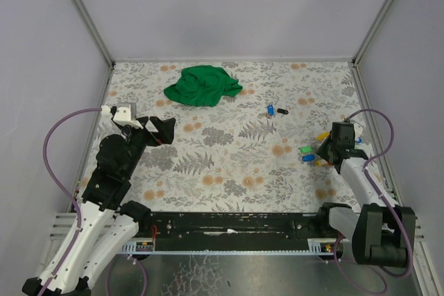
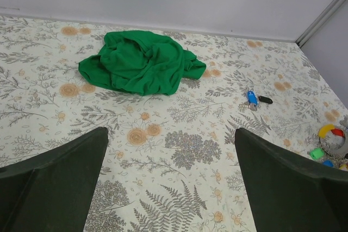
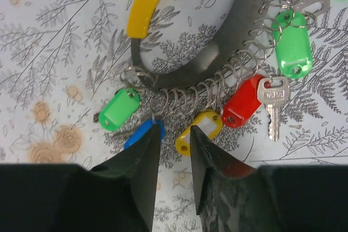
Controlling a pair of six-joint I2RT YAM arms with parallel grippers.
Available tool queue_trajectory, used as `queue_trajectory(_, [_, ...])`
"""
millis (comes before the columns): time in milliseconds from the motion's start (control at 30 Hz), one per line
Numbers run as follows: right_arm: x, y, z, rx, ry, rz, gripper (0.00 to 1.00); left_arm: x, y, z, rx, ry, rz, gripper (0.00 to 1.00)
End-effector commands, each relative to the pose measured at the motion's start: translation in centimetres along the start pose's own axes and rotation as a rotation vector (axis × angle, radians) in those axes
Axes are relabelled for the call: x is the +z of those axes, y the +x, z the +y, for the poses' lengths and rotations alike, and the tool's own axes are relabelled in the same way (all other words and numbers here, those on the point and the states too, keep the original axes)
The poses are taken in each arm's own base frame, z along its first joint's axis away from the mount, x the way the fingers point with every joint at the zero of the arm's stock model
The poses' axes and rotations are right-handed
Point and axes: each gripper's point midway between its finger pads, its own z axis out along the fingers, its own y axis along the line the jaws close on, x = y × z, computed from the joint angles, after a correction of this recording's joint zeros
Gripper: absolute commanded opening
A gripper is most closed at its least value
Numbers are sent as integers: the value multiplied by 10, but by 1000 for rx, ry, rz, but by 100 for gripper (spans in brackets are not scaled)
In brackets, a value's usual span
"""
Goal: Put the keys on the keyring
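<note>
Pale walls closed off a flower-patterned counter (image 1: 229,164), with a green cloth (image 1: 202,85) crumpled near its far edge. At the right side lay the keyring (image 3: 217,58), a grey loop with a yellow stretch, flat on the counter. A row of small rings (image 3: 179,99) ran along its lower curve, and several keys (image 3: 243,101) hung from it: green, blue, yellow and red tags, plus one bare metal key. That much of the job looked done.

One blue key (image 1: 270,109) lay loose toward the middle of the counter, well apart from the keyring, with a dark piece (image 1: 282,111) just beside it. Whether that piece was a key could not be told. By the look of it, this blue key was left to fetch and thread on.

The right pincer (image 3: 174,134) hung low over the ring's near edge, between the blue and yellow tags. Its fingers stood a narrow gap apart, pinching nothing visible. The left pincer (image 2: 171,134) hovered spread wide over bare counter on the left, holding nothing.
</note>
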Motion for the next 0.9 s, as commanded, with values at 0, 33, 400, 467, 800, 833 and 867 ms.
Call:
queue_trajectory(0, [11,-22,-1,38,47,-90,32,5,-4,-4,23,30,-23,100])
queue_trajectory(33, [13,-21,-2,39,53,-87,30,5,-4,-4,24,30,-22,100])
queue_trajectory(400, [33,-14,1,50,60,-48,28,7,-1,-2,28,26,-12,100])
queue_trajectory(467, [36,-10,2,50,58,-26,30,7,-1,-3,28,28,-11,100])
queue_trajectory(800, [31,0,6,45,29,23,23,7,-2,-5,27,40,-12,100])
queue_trajectory(833, [30,1,10,41,8,34,19,7,-2,-5,27,40,-12,100])
queue_trajectory(867, [28,2,16,37,-19,54,16,7,-1,-5,28,41,-9,100])
